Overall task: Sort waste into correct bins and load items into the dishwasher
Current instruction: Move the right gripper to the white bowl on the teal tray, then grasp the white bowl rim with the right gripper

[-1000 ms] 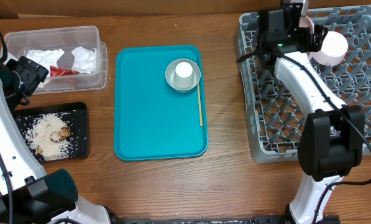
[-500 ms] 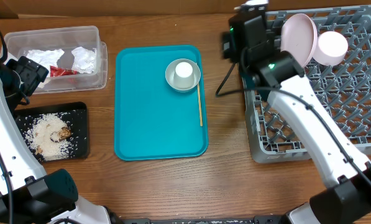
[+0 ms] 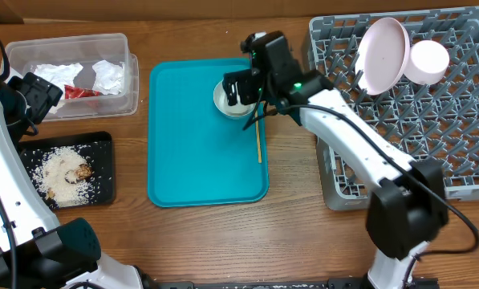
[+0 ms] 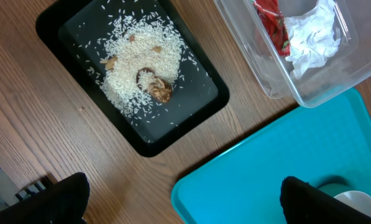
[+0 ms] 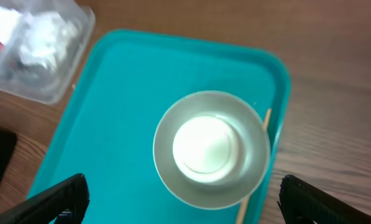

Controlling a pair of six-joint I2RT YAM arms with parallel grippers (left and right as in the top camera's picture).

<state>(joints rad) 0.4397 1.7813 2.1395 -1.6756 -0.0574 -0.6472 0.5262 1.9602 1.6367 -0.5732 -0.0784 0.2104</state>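
Shallow grey-rimmed bowl (image 5: pixel 168 163) with small white cup (image 5: pixel 205 144) nested inside, at far right corner of teal tray (image 3: pixel 191 144); thin wooden stick (image 3: pixel 258 138) just beside its right edge. Brown wood-grain surface (image 3: pixel 223 241), grey dish rack (image 3: pixel 399 136) to right, room itself out of frame. Directly beneath right claw (image 3: pixel 241 87), jaws spread wide either side and gripping nothing; left claw (image 4: pixel 182 199) likewise wide open, well apart at far left near clear tub (image 3: pixel 30 50).

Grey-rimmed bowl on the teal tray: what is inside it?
A small white cup stands in the bowl; whatever lies under the cup on the bowl's floor is covered.
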